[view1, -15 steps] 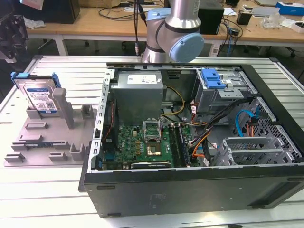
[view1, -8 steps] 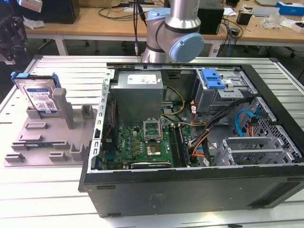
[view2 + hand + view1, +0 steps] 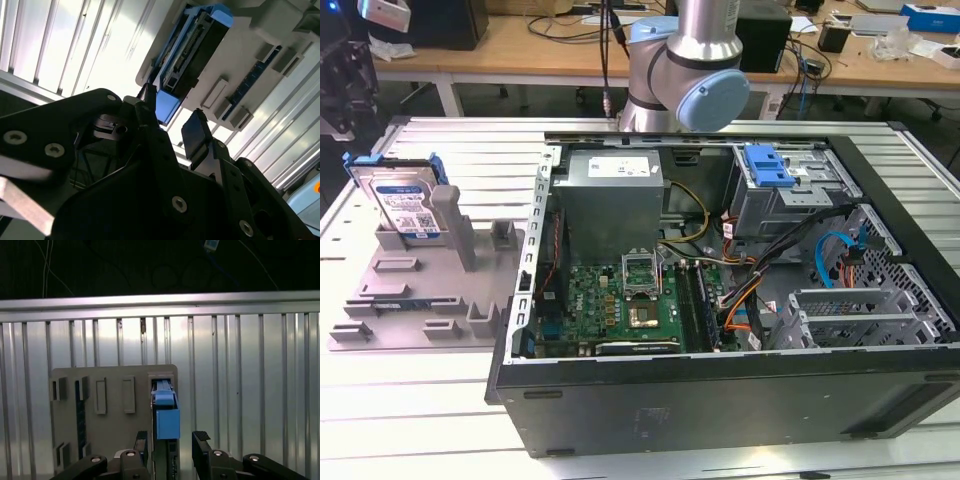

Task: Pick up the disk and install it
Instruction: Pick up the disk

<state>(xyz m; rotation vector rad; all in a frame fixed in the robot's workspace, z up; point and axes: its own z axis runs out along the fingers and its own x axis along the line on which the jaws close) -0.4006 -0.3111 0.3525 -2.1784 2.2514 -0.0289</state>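
Disk [image 3: 404, 203] upright in grey holder [image 3: 420, 285], at the exterior view's left of open case [image 3: 720, 400]. In the first wrist view, gripper [image 3: 171, 442] spread open, 2 fingers [image 3: 201, 444] flanking the disk's blue frame, right one clear of it.

This was a robotics lab or electronics workshop. An opened computer case [image 3: 720, 390] sat on a slatted aluminium table [image 3: 420, 420], whose ribbed surface spread beneath and beyond the fingers [image 3: 201, 447]. Wooden benches [image 3: 530, 50] carried cables [image 3: 557, 22] and what seemed to be electronic gear.
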